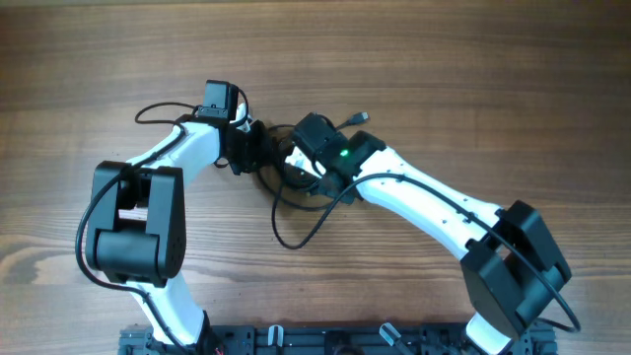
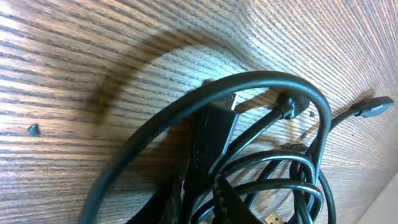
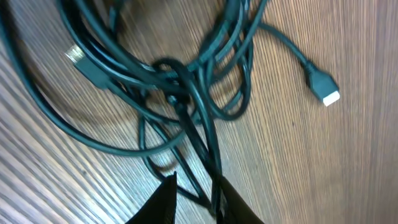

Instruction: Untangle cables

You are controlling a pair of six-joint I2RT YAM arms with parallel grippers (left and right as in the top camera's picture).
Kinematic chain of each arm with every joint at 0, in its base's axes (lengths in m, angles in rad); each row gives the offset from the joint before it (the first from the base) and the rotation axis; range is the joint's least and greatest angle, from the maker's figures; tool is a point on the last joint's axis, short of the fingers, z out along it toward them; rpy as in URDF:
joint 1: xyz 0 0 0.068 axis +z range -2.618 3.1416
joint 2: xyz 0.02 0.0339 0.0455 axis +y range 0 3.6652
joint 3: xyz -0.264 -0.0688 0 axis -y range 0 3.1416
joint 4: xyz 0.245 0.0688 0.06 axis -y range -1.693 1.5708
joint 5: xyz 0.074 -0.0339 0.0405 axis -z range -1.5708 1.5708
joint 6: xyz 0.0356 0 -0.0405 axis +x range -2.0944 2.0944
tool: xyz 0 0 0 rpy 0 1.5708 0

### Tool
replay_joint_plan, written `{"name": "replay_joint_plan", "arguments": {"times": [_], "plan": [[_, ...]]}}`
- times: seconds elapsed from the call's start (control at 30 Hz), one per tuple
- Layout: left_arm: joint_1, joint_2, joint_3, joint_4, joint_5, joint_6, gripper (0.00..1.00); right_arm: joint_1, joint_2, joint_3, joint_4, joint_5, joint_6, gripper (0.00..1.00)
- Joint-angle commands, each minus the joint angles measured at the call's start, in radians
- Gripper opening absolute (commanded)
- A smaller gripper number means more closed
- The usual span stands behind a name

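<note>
The cables (image 1: 296, 229) are thin black cords knotted in a clump at the table's middle, between my two grippers. One plug end (image 1: 363, 116) sticks out toward the back right. My left gripper (image 1: 256, 150) reaches into the clump from the left. In the left wrist view the left gripper (image 2: 196, 202) is narrowly open at a cable's plug body (image 2: 211, 134), with cable loops (image 2: 292, 168) around it. From the right, the right gripper (image 1: 302, 164) meets the clump. The right gripper (image 3: 196, 190) stands narrowly open, cable strands (image 3: 208, 140) running between its fingers and along the right one.
A white-tipped plug (image 3: 324, 89) lies free on the wood, away from the knot. A gold-tipped plug (image 3: 74, 55) sits at the clump's edge. The left arm's own wire (image 1: 158, 106) arcs out to the left. A black rail (image 1: 296, 340) runs along the front edge.
</note>
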Motion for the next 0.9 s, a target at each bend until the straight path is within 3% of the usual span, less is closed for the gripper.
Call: {"name": "replay_joint_plan", "arguments": {"times": [0.0,0.13,0.23,0.37,0.8,0.87], "plan": [[-0.002,0.023,-0.005,-0.004,-0.024,-0.003,0.21,-0.027,0.023,0.000,-0.021,-0.076,-0.007,0.22],[-0.002,0.023,-0.005,-0.004,-0.024,-0.007,0.21,-0.032,0.023,0.000,-0.002,-0.088,0.014,0.13],[-0.002,0.023,-0.005,-0.005,-0.024,-0.007,0.21,-0.034,0.023,0.000,0.009,-0.089,0.014,0.23],[-0.002,0.023,-0.005,-0.005,-0.024,-0.007,0.21,-0.034,0.023,0.000,0.026,-0.134,0.006,0.25],[-0.002,0.023,-0.005,-0.005,-0.024,-0.007,0.21,-0.069,0.026,-0.069,0.123,-0.125,-0.013,0.24],[-0.002,0.023,-0.005,-0.005,-0.024,-0.007,0.21,-0.084,0.026,-0.077,0.125,-0.126,-0.011,0.15]]}}
